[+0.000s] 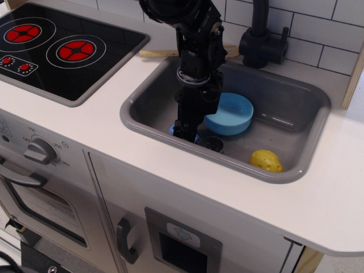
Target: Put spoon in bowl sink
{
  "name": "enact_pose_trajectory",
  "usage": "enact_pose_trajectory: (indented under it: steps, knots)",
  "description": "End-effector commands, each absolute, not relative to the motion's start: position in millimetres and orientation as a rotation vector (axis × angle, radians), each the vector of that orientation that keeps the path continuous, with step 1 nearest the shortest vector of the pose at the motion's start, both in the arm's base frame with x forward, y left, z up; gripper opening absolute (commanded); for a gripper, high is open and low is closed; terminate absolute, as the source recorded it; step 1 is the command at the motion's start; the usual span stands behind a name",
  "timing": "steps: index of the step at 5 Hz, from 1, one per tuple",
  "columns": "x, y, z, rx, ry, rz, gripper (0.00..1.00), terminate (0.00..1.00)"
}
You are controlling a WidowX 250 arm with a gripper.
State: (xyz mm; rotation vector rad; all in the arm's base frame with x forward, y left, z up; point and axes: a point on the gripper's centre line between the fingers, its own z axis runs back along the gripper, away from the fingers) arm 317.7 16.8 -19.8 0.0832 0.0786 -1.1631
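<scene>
observation.image: my gripper (185,133) down inside sink (149,91), tips on sink floor, straddling spoon (200,139) handle; fingers look closed on handle, firm grasp or not — cannot tell. Spoon's dark scoop on floor at 4 o'clock of gripper. Bowl (230,114) just beside, 2 o'clock of gripper. Yellow lumpy object (266,161) at 4 o'clock of bowl, near front wall.
</scene>
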Motion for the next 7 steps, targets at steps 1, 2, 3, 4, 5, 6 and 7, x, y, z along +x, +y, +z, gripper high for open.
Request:
enact_pose_trajectory:
  steps: [1, 2, 3, 4, 5, 6, 7]
  knots:
    - [318.1, 22.6, 7.7, -0.011, 0.157, -1.207, 0.0, 0.0]
    - [318.4, 27.2, 26.1, -0.085, 0.192, -1.223, 0.0, 0.0]
    - [316.2, 32.0, 49.4, -0.167, 0.213, -1.239, 0.0, 0.0]
    - [320.2, 31.0, 65.5, -0.154, 0.142, -1.171, 0.0, 0.0]
    - [343.3, 27.1, 70.9, -0.059, 0.062, -0.92, 0.0, 0.0]
    - [361.1, 29.4, 60.3, 0.029, 0.074, -0.766, 0.0, 0.0]
    - [377.0, 25.9, 46.5, 0.058, 0.103, -0.671, 0.0, 0.0]
